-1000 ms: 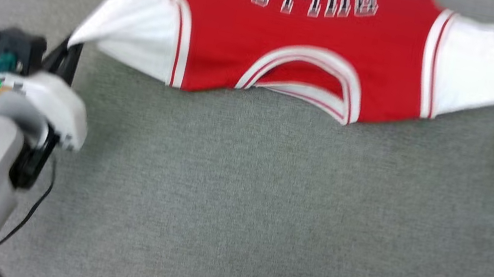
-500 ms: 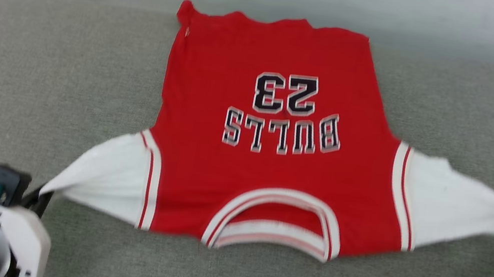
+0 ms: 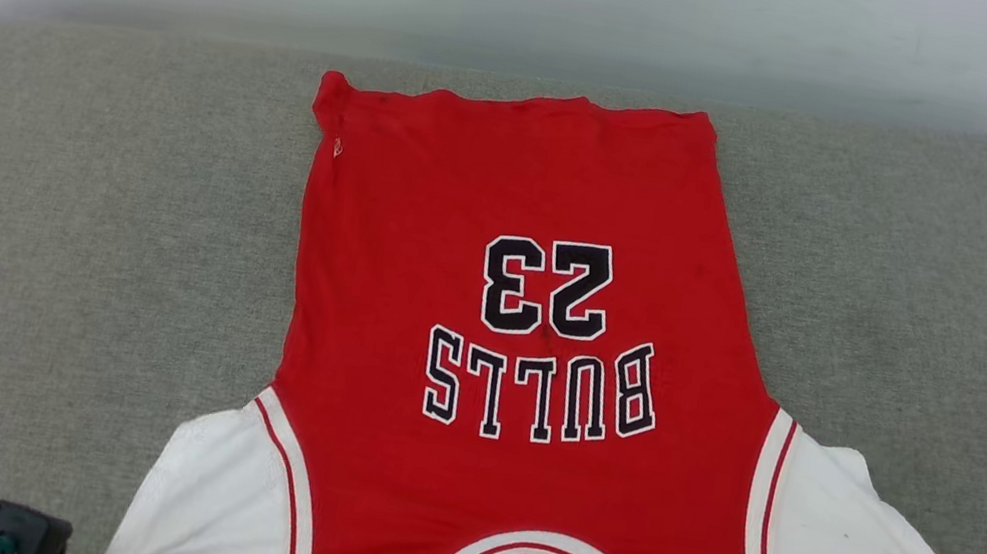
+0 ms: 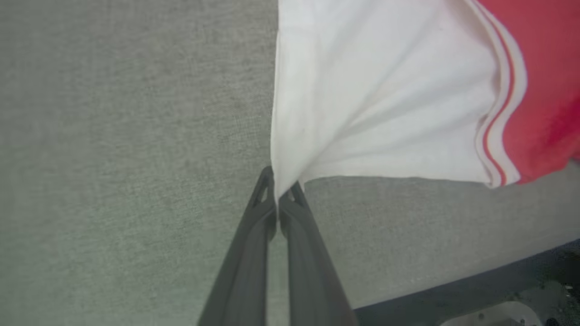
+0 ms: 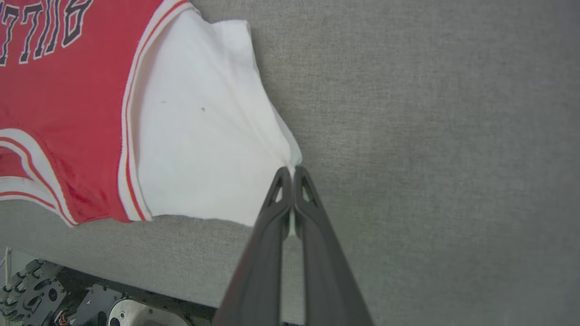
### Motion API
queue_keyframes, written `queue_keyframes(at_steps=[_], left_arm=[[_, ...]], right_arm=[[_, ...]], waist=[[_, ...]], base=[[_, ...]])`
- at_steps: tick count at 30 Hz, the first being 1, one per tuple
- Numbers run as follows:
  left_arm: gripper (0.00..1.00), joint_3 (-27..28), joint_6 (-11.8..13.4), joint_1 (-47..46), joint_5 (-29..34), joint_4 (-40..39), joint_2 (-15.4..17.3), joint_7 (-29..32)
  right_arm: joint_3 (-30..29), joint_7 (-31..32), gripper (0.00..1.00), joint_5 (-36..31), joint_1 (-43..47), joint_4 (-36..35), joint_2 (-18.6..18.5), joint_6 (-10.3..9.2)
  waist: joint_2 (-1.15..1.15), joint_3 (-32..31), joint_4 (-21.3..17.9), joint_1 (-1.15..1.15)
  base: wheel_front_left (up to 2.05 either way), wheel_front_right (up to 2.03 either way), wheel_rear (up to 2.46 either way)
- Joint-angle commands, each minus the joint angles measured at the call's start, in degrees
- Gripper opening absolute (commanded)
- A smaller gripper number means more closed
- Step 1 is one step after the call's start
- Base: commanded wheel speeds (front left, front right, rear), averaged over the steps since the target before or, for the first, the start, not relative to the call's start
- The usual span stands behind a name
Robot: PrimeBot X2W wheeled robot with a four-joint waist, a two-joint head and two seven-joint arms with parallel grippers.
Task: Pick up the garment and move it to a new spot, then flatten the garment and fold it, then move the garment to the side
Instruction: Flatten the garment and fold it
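Head view: one thin red garment point(image 3: 532, 345) is lying flat on the grey woven surface point(image 3: 53, 240), print upside down, its two white sleeves spreading outward. Left wrist view: the left end effector point(image 4: 277, 188) is pinching a puckering sleeve corner. Right wrist view: the right end effector point(image 5: 292, 174) is clenching the other sleeve's tip, with the robot's base point(image 5: 31, 280) showing below the surface's edge

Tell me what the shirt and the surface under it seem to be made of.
The shirt: thin, soft, matte fabric, probably a cotton knit; the sleeve gathers into fine creases where the right pincer pinches it. The surface: grey-green matte woven cloth, perhaps upholstery over padding; fine weave grain shows, and its far corners look rounded.
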Motion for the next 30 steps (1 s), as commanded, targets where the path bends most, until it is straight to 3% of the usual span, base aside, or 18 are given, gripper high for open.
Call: queue_keyframes(at_steps=[1, 6, 7, 8, 15, 22, 30], left_arm=[[0.0, -0.41, -0.58, 1.62, -1.62, 0.23, -1.12, 0.12], [0.0, 0.0, -1.54, 1.52, -3.15, -0.17, -2.49, -0.99], [0.0, -0.01, -1.73, 1.28, -3.21, -0.63, -2.59, -1.26], [0.0, -0.18, -2.13, 1.09, -3.04, -1.22, -2.58, -1.3], [0.0, -1.11, -2.36, 0.34, -1.74, -8.13, -3.39, -2.31], [0.0, -2.13, -0.69, -0.83, 1.52, -17.19, -2.6, -1.5], [0.0, -4.02, -0.46, -4.75, 5.68, -24.53, -3.04, 0.66]], right_arm=[[-0.43, 0.13, 0.0, -0.23, 1.02, -0.28, 0.74, -0.08], [-0.48, 0.8, 0.0, -0.36, 1.6, -0.9, 0.69, -0.08], [-0.32, 1.0, 0.36, -0.45, 1.57, -1.22, 0.33, -0.07], [-0.38, 1.2, 1.0, -0.44, 1.48, -1.45, 0.15, -0.07], [-1.59, 2.33, 1.0, -0.83, -2.15, -6.41, -1.69, -0.06], [-4.57, 10.54, 1.0, -2.17, -13.53, -13.52, 1.49, -0.06], [-5.69, 23.14, 1.0, -6.14, -33.69, -7.02, 2.46, -0.06]], waist=[[0.0, -0.26, -0.24, 0.01], [0.0, -0.46, 0.01, 0.01], [0.0, -0.47, 0.25, 0.01], [0.0, -0.43, 0.46, 0.01], [0.0, 1.51, 3.27, 0.01], [0.0, 7.66, 7.73, 0.01], [0.0, 16.43, 14.51, 0.01]], base=[[0.0, 0.0, 0.0], [0.0, 0.0, 0.0], [0.0, 0.0, 0.0], [0.0, 0.0, 0.0], [0.0, 0.0, 0.0], [0.0, 0.0, 0.0], [0.0, 0.0, 0.0]])
